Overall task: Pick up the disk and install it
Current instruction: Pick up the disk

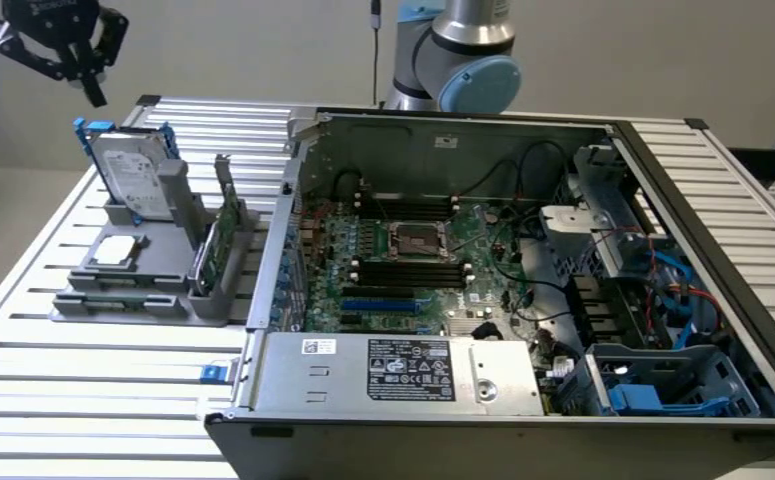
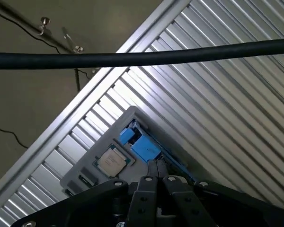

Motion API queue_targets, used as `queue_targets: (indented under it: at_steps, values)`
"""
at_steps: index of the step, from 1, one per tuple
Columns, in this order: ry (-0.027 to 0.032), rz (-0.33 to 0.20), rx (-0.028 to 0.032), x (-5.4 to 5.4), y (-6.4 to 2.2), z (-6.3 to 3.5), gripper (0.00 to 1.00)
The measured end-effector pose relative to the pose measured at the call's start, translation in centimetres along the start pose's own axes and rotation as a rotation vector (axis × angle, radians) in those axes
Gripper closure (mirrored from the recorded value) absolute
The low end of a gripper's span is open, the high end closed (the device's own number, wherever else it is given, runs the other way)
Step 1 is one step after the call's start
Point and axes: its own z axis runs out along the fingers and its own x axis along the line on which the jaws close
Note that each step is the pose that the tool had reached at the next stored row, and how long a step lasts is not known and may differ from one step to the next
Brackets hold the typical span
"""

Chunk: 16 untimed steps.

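While the disk (image 1: 138, 180) stands on edge in a grey rack (image 1: 160, 295) on the table (image 1: 40, 380), at the exterior view's left of the open case (image 1: 360, 375), its blue carrier edge faces up. The gripper (image 1: 91, 90) hangs above it and apart from it, fingers pressed together on nothing, which looks like a stance for approach rather than grasp. A chip (image 1: 116, 250) lies flat in the rack just before the disk and a green card (image 1: 214, 240) stands in a slot beside it, both near enough to crowd a descent, and in the wrist view a black cable (image 2: 132, 57) runs across above the table.
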Motion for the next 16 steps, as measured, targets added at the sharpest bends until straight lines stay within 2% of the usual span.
queue_targets:
  at_steps: [16]
  values:
    - [0.0079, -0.291, -0.0023, 0.0, 0.0, 0.1, 0.89]
